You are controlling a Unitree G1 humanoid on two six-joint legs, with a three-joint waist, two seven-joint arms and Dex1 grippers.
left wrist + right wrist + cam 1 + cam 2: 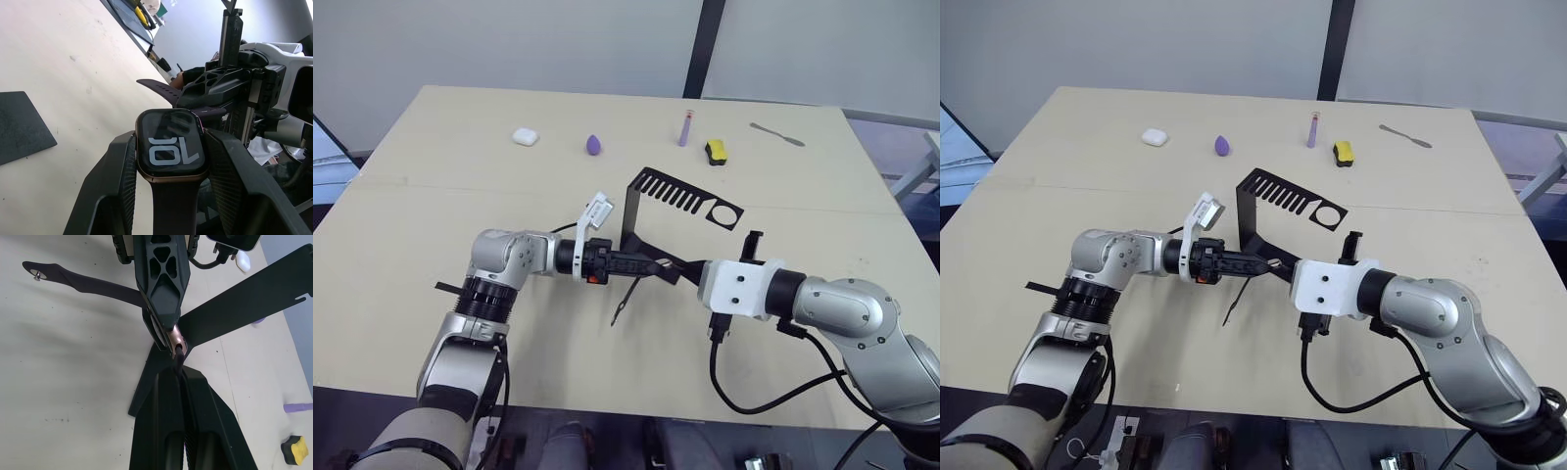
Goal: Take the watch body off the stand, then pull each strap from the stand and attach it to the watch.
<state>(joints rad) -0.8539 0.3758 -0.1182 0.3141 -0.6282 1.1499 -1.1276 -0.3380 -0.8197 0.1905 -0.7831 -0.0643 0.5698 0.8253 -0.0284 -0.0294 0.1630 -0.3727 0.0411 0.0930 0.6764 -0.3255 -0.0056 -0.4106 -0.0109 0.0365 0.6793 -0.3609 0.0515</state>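
My left gripper [641, 265] is shut on the watch body [168, 144], whose dark screen shows white digits between the two fingers. One dark strap [626, 299] is attached to the watch and hangs down toward the table; its pin end [36, 274] is free. My right gripper [683, 271] faces the left one and is shut on the second strap [156, 88]. This strap's end meets the watch's bronze rim [174, 338]. Just behind both grippers stands the black stand [685, 196], with its slotted top plate bare.
Along the far side of the table [411, 225] lie a white earbud case [526, 136], a purple egg-shaped piece [595, 145], a purple tube [685, 127], a yellow-and-black block [716, 150] and a metal spatula [776, 134].
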